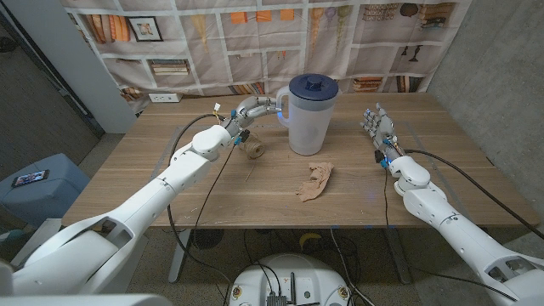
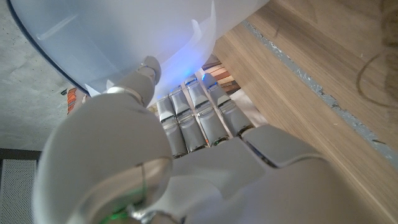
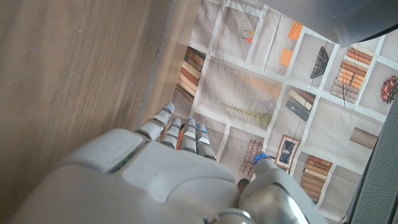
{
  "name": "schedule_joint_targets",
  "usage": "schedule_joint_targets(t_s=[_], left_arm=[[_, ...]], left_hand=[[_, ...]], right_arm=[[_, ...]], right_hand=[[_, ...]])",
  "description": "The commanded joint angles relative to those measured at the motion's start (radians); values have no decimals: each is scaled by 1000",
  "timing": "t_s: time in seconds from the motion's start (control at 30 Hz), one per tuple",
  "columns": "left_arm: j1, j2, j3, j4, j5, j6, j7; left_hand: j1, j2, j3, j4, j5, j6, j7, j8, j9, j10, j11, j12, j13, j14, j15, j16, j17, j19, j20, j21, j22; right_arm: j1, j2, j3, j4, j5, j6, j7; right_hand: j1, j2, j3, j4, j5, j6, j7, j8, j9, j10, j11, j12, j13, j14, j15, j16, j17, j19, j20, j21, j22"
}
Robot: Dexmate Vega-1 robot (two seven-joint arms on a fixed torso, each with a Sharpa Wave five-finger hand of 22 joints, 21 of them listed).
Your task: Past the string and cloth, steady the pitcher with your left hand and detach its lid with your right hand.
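A translucent pitcher (image 1: 308, 123) with a dark blue lid (image 1: 313, 86) stands upright at the table's far middle. My left hand (image 1: 253, 110) reaches to its handle (image 1: 281, 105) from the left. In the left wrist view the fingers (image 2: 198, 115) curl toward the pitcher wall (image 2: 124, 31), with their tips hidden by the handle and the thumb (image 2: 148, 70) close against the wall. My right hand (image 1: 377, 127) stands to the right of the pitcher, well apart from it, with fingers spread and nothing in them. A spool of string (image 1: 252, 150) and a crumpled tan cloth (image 1: 316, 180) lie nearer to me.
The wooden table (image 1: 153, 183) ends at a printed bookshelf backdrop (image 1: 212, 38). A blue bin (image 1: 38, 183) with a phone on it stands off the table's left side. Black cables run along both arms.
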Motion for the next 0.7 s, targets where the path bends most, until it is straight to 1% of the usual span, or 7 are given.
schedule_joint_targets(t_s=[0.03, 0.2, 0.37, 0.7], left_arm=[[10, -20, -8, 17, 7, -71, 6], [8, -33, -12, 41, -3, -112, -10], [5, -36, -12, 48, -6, -121, -21], [-7, -32, -8, 55, -9, -116, -46]], left_hand=[[30, 35, 23, 11, 1, 81, 24, 8, 2, 38, -23, 2, 2, 23, -112, 8, 3, 12, -141, -1, 1], [34, 33, 23, 9, 1, 85, 23, 7, 3, 43, -24, 1, 2, 30, -116, 9, 4, 14, -142, -1, 2], [39, 30, 25, 7, 1, 86, 21, 5, 3, 43, -29, -2, 2, 30, -116, 7, 3, 16, -144, -1, 2], [41, 28, 26, 9, 0, 92, 20, 4, 4, 48, -26, -5, 3, 35, -115, 7, 3, 19, -145, -1, 3]], right_arm=[[-10, -12, 4, -22, -4, -7, -6], [-14, -21, 5, -35, -10, -10, -8], [-28, -41, 10, -70, -18, -20, -20], [-66, -125, 25, -189, -88, -69, -84]], right_hand=[[-6, 17, 0, 5, 7, 10, 3, 4, 2, 7, 0, 4, 3, 2, -2, 4, 1, 6, 2, 3, 4], [-7, 17, 0, 6, 7, 11, 0, 4, 2, 7, 0, 4, 3, 2, -1, 5, 1, 7, 3, 3, 4], [-6, 17, 0, 6, 7, 11, 1, 4, 2, 7, 0, 4, 3, 2, -1, 4, 0, 7, 2, 3, 4], [-1, 18, 1, 2, 8, 11, -2, 3, 2, 8, 0, 4, 3, 3, -2, 5, -2, 8, 3, 3, 4]])
